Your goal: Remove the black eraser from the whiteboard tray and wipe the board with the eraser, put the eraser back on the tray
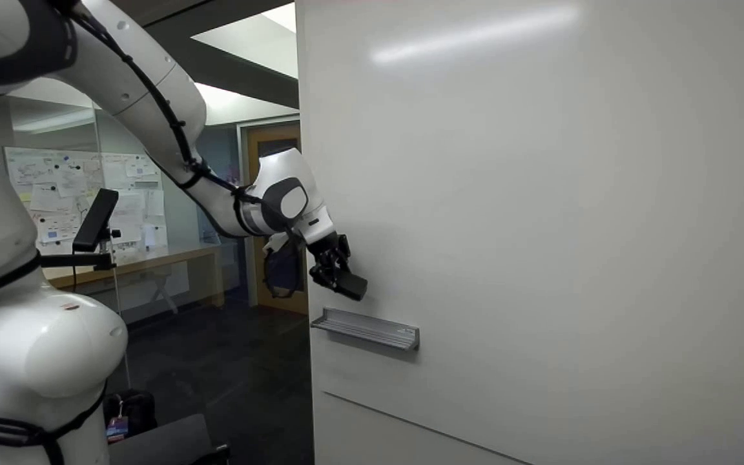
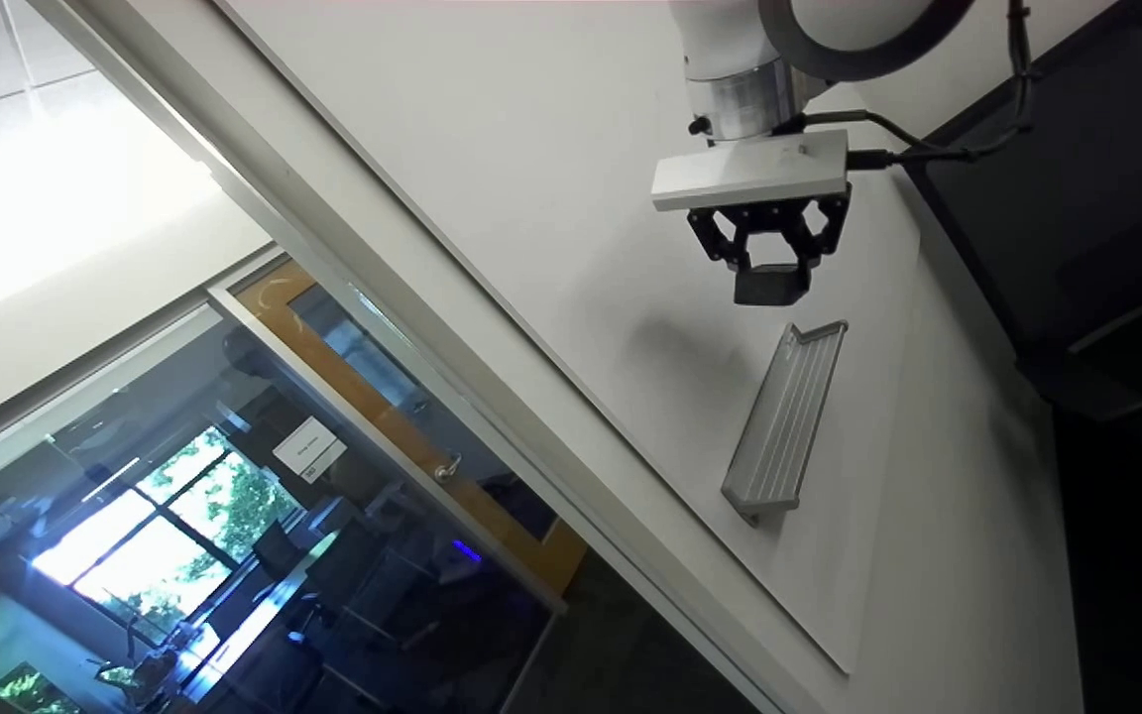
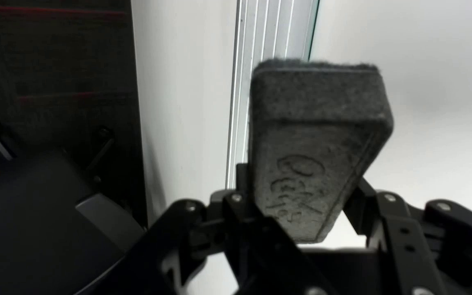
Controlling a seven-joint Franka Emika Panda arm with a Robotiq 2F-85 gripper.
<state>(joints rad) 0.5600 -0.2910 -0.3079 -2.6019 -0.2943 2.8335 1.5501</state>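
The black eraser is a small dark block, also seen in the other views. My gripper is shut on its sides, with a finger on each side in the wrist view. The eraser is held in the air above the grey metal whiteboard tray. The tray holds nothing that I can see; in the wrist view the eraser hides part of it. The large white board stands behind. The eraser appears apart from it, and a shadow falls on the board.
The tray juts out from the board just below my gripper. The board's side edge is close to the tray, with a glass wall and a wooden door beyond. A dark chair stands low near the arm's base. Cables run along the arm.
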